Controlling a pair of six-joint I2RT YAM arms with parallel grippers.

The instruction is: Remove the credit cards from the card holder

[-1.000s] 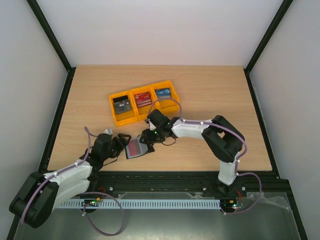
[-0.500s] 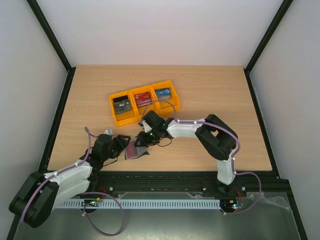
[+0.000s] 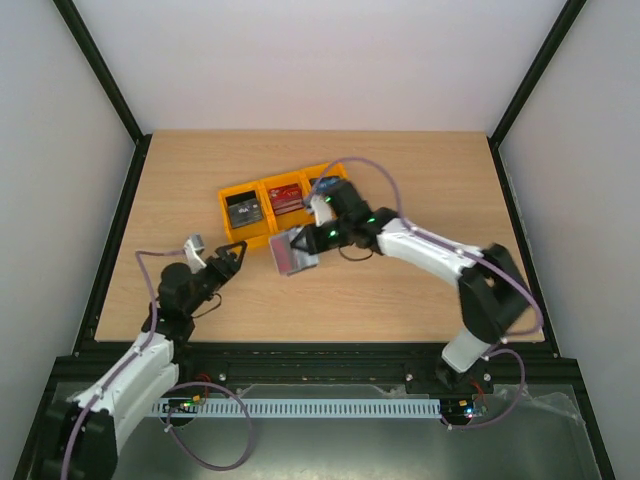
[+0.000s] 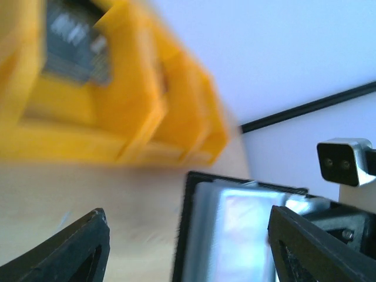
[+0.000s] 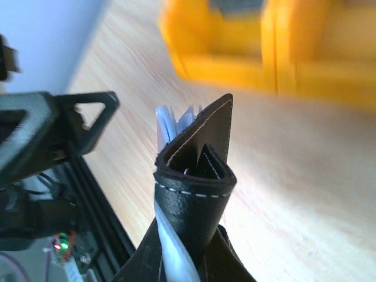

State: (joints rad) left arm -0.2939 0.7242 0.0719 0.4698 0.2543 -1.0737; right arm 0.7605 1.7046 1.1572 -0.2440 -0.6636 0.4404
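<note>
White walls (image 3: pixel 320 60) stand around a light wooden table (image 3: pixel 400 290). Three yellow bins (image 3: pixel 252 243) sit in a row, the last half hidden by the right arm (image 3: pixel 430 255). The right gripper (image 3: pixel 305 243) pinches the black card holder (image 3: pixel 290 256) tight, just beside the bins. The left gripper (image 3: pixel 225 258) is spread wide, holding nothing. A grey card (image 3: pixel 245 212) and a red card (image 3: pixel 285 197) lie in bins (writing too small to read).

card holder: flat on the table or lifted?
Lifted. The right gripper, jaws shut, holds the card holder on edge above the table.
</note>
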